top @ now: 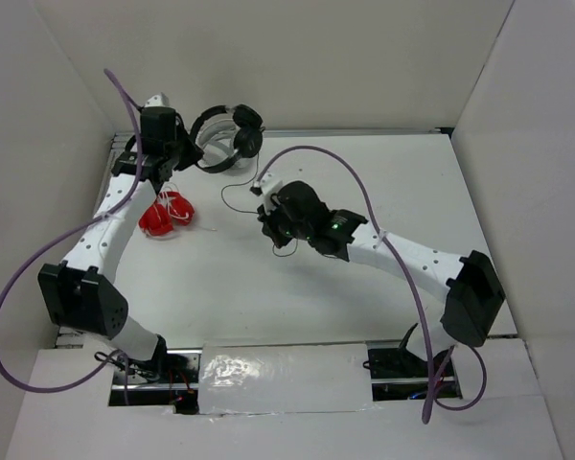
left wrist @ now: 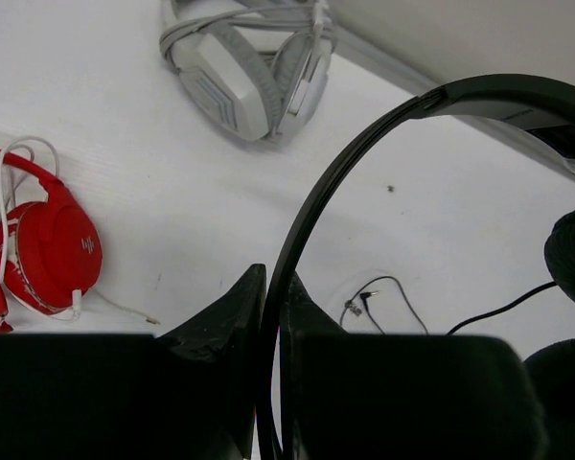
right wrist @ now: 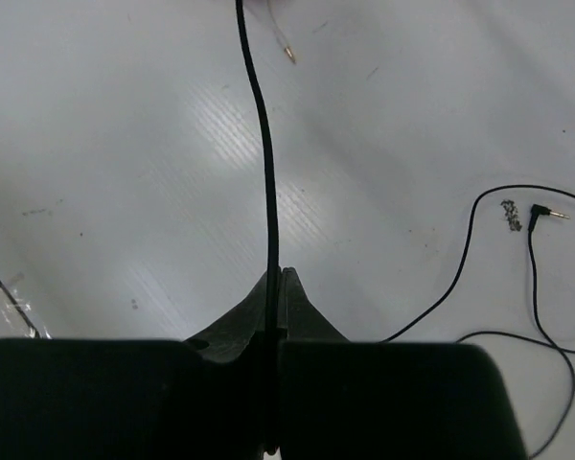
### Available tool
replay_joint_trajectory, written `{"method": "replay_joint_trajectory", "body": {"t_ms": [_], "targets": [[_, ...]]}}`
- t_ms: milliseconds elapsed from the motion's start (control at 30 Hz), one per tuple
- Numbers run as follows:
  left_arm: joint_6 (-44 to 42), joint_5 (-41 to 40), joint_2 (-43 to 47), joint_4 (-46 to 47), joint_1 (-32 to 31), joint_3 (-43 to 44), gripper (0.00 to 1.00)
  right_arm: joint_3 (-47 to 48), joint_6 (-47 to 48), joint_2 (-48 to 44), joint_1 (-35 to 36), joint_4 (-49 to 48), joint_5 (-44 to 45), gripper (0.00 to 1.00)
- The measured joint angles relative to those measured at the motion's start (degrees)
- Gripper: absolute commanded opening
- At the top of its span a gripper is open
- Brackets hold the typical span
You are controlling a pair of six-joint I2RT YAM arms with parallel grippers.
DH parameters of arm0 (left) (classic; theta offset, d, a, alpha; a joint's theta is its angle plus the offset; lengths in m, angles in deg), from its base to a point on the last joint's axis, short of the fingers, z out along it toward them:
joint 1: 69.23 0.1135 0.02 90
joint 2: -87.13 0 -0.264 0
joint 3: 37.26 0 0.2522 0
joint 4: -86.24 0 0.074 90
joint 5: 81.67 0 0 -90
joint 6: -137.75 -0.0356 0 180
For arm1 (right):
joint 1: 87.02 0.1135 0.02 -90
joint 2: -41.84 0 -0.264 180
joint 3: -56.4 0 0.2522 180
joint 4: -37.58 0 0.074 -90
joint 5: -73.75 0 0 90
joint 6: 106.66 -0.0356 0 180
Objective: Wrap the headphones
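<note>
Both jaws are gripping the headphones (top: 247,144) at upper left.
We are clamping our left jaws shut on the headband (left wrist: 498,93), right jaws shut on the cable (right wrist: 270,192).

Smooth white table (top: 268,287), plain white walls (top: 316,57), even light

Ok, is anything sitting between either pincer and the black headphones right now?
Nothing visible does. The left pincer is shut on the headband of the black headphones, and the right pincer is shut on their cable. The red headphones and the white-grey headphones lie off to the side, clear of both grips.
</note>
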Motion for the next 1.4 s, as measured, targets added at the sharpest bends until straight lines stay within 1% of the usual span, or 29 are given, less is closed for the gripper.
{"method": "replay_joint_trajectory", "body": {"t_ms": [133, 200, 233, 300, 467, 567, 733, 933, 1133, 1400], "targets": [[-1.22, -3.5, -3.91, 0.46, -2.86, -0.5, 0.0, 4.26, 4.0, 0.96, 4.92, 6.36, 6.16, 0.0], [-3.3, -4.24, -4.57, 2.43, -4.55, -2.82, 0.0, 5.75, 6.51, 0.48, 6.88, 8.79, 10.34, 0.0], [-3.89, -4.33, -4.57, 3.52, -5.2, -4.28, 0.0, 5.84, 6.78, 0.39, 6.93, 8.96, 10.73, 0.0], [-8.07, -3.37, -4.44, 7.26, -6.62, -8.13, 0.0, 5.99, 9.03, -1.31, 6.56, 10.1, 13.55, 0.0], [-17.35, 2.01, -3.87, 14.27, -8.59, -15.45, 0.0, 6.36, 13.29, -7.69, 3.04, 11.43, 17.05, 0.0], [-21.35, 6.43, -2.62, 17.38, -8.94, -18.23, 0.0, 8.96, 15.3, -9.94, -0.07, 11.52, 17.31, 0.0], [-25.03, 11.76, -0.33, 20.81, -9.84, -18.84, 0.0, 13.6, 17.57, -8.96, -2.64, 11.65, 17.33, 0.0], [-30.73, 16.98, 1.99, 24.59, -12.92, -20.28, 0.0, 13.77, 18.86, -6.71, -4.35, 11.28, 16.11, 0.0], [-36.24, 21.38, 3.89, 25.92, -14.88, -24.41, 0.0, 14.08, 18.8, -5.9, -10.32, 10.08, 15.47, 0.0], [-42.4, 26.29, 7.02, 27.45, -16.13, -27.82, 0.0, 15.17, 18.62, -5.29, -17.27, 7.74, 11.13, 0.0]]}}
